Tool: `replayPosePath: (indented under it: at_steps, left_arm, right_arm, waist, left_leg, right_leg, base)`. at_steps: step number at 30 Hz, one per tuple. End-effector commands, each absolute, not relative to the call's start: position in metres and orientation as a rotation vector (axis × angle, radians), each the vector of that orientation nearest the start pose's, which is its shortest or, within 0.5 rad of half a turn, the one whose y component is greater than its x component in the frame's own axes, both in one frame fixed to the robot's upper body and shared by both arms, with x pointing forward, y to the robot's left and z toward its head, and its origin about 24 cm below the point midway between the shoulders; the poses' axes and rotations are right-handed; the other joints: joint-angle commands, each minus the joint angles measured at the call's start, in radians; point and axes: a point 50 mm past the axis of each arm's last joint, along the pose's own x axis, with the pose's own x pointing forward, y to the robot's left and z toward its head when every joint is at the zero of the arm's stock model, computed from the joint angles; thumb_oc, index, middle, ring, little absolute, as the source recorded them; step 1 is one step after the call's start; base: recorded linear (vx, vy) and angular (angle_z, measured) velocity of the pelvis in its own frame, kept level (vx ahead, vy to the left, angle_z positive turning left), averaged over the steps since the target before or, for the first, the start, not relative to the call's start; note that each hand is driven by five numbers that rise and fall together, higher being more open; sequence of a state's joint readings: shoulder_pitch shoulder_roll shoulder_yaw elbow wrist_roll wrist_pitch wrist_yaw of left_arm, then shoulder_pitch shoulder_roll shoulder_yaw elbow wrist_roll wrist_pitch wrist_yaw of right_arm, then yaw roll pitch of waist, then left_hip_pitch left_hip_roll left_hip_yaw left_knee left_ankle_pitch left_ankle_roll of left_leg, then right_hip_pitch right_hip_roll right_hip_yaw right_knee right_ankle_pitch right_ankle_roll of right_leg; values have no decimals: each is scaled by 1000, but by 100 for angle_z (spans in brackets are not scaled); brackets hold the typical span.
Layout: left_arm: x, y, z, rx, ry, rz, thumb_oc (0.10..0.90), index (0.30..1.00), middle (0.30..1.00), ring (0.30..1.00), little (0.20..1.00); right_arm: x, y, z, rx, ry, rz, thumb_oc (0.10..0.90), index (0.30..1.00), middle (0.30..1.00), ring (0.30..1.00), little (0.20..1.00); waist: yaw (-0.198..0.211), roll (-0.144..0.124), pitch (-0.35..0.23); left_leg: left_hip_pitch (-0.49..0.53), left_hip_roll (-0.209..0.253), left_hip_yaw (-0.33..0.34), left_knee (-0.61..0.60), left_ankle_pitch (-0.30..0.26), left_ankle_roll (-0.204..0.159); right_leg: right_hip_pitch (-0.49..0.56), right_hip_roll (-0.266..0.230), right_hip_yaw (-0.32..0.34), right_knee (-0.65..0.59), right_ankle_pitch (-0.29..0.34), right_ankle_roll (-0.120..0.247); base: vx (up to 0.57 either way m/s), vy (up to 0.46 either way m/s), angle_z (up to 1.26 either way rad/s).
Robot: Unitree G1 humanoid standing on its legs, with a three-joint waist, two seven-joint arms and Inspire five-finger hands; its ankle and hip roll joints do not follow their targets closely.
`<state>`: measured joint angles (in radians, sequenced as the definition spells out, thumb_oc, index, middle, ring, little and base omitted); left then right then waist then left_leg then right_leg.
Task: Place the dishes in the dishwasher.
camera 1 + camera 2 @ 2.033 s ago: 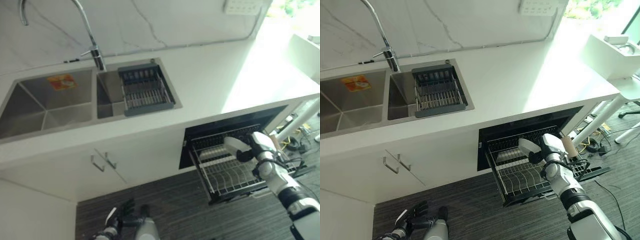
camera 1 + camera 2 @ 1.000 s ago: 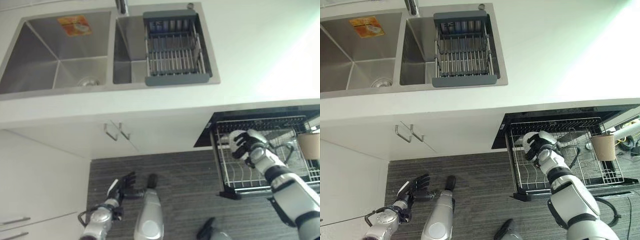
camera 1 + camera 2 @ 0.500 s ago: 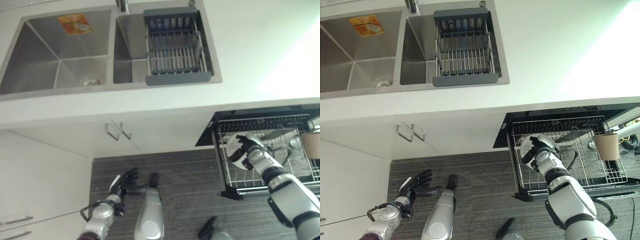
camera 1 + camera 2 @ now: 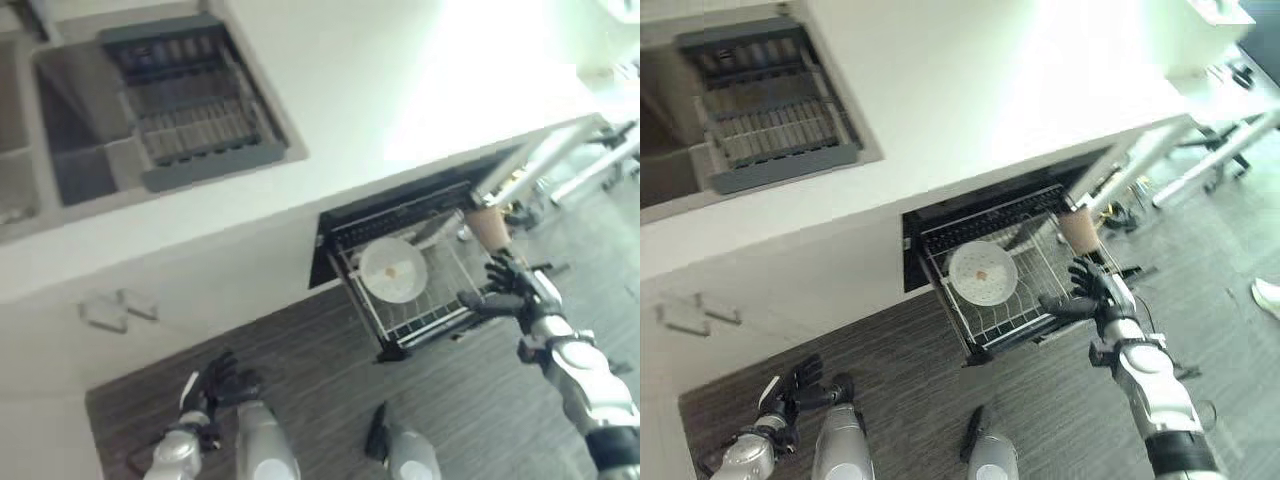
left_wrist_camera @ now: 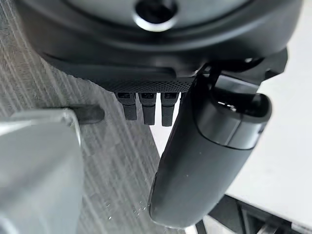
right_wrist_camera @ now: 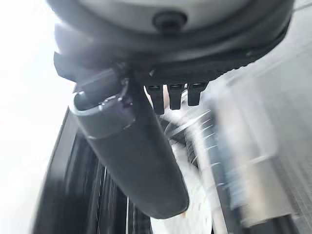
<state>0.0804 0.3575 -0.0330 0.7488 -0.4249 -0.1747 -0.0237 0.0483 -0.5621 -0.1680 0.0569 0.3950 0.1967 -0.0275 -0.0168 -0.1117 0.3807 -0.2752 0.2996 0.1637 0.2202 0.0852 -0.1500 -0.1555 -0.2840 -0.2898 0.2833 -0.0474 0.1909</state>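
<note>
Plate (image 4: 983, 272) lies flat in pulled-out dishwasher rack (image 4: 970, 325), cup (image 4: 1078, 232) at rack's far end. R hand (image 4: 1089, 291) just beside rack, fingers spread, empty. L hand (image 4: 790, 390) idle near floor, relaxed. Sink rack (image 4: 765, 130) looks empty; loading prob done, rack not yet pushed in.

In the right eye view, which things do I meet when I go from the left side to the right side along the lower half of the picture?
left hand → white plate lying in the pulled-out dishwasher rack → brown cup at the rack's far corner → right hand, open beside the rack.
</note>
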Motion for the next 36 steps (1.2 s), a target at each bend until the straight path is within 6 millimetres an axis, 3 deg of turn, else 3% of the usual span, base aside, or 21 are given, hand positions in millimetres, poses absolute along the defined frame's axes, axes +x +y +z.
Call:
replayPosePath:
  at_steps: [1,3,5,9,12,13,14,15,18,25,28,36]
  left_arm:
    - [176,276,-79,38,507,242,800,900,900,900,900]
    - [172,271,-85,20,515,250,800,900,900,900,900]
    - [171,267,-88,16,522,245,800,900,900,900,900]
    - [175,260,-93,-4,537,237,800,900,900,900,900]
    - [176,257,-94,3,548,220,800,900,900,900,900]
    - [175,253,-98,4,563,204,800,900,900,900,900]
    - [176,252,-98,4,564,200,800,900,900,900,900]
    - [177,250,-99,4,573,189,800,900,900,900,900]
    - [177,243,-104,-1,605,153,800,900,900,900,900]
    - [175,236,-112,-43,647,143,800,900,900,900,900]
    - [175,233,-113,-48,656,126,800,900,900,900,900]
    - [162,238,-119,-73,700,167,800,900,900,900,900]
  right_arm:
    - [257,-328,137,-207,-167,-409,800,900,900,900,900]
    - [246,-334,150,-137,-302,-502,800,900,900,900,900]
    - [240,-340,150,-25,-354,-580,800,900,900,900,900]
    - [236,-359,108,326,-221,-720,800,900,900,900,900]
    - [234,-368,85,440,-142,-780,800,900,900,900,900]
    - [235,-373,68,627,-111,-824,717,775,775,775,775]
    - [235,-374,65,653,-103,-827,500,451,451,451,451]
    - [236,-373,55,721,-83,-822,400,300,300,300,300]
    - [244,-363,28,913,28,-822,400,300,300,300,300]
    - [250,-363,-2,1112,134,-915,400,300,300,300,300]
    - [251,-365,-6,1204,159,-903,400,300,300,300,300]
    - [257,-371,-1,1181,269,-828,400,300,300,300,300]
  waist:
    - [-1,23,-61]
    - [-25,36,-69]
    - [-38,46,-77]
    - [-58,77,-93]
    - [-53,87,-99]
    - [-46,95,-106]
    - [-44,97,-107]
    - [-38,102,-110]
    - [-19,117,-115]
    - [33,143,-138]
    - [54,152,-147]
    - [129,174,-147]
  left_leg:
    - [60,31,59,80,-168,8]
    - [72,33,80,80,-172,7]
    - [80,35,95,80,-174,4]
    - [102,36,119,80,-171,-4]
    - [107,34,119,80,-170,-7]
    - [109,31,114,80,-170,-9]
    - [103,29,112,80,-163,-8]
    - [103,26,108,80,-162,-8]
    - [107,19,94,80,-168,-12]
    - [108,6,65,80,-165,-13]
    - [110,-4,51,80,-165,-13]
    - [89,-63,0,80,-168,1]
  right_leg:
    - [-53,16,26,17,9,1]
    - [-57,16,42,17,5,2]
    - [-57,16,51,17,1,1]
    - [-51,6,63,17,-4,-3]
    - [-45,2,58,17,-3,-6]
    - [-41,-2,54,17,-4,-9]
    - [-46,-2,54,17,2,-12]
    - [-44,-4,50,17,2,-14]
    - [-32,-10,36,17,-6,-16]
    - [-5,-23,0,17,-12,-25]
    - [9,-32,-18,17,-10,-23]
    - [40,-70,-72,17,-2,-10]
  base:
    - [-26,105,-48]
    - [-12,99,-33]
    - [7,99,-30]
    - [35,88,-21]
    - [38,-1,-5]
    - [0,0,0]
    - [0,0,0]
    - [0,0,0]
    - [18,2,5]
    - [28,11,16]
    - [96,9,24]
    - [80,12,29]
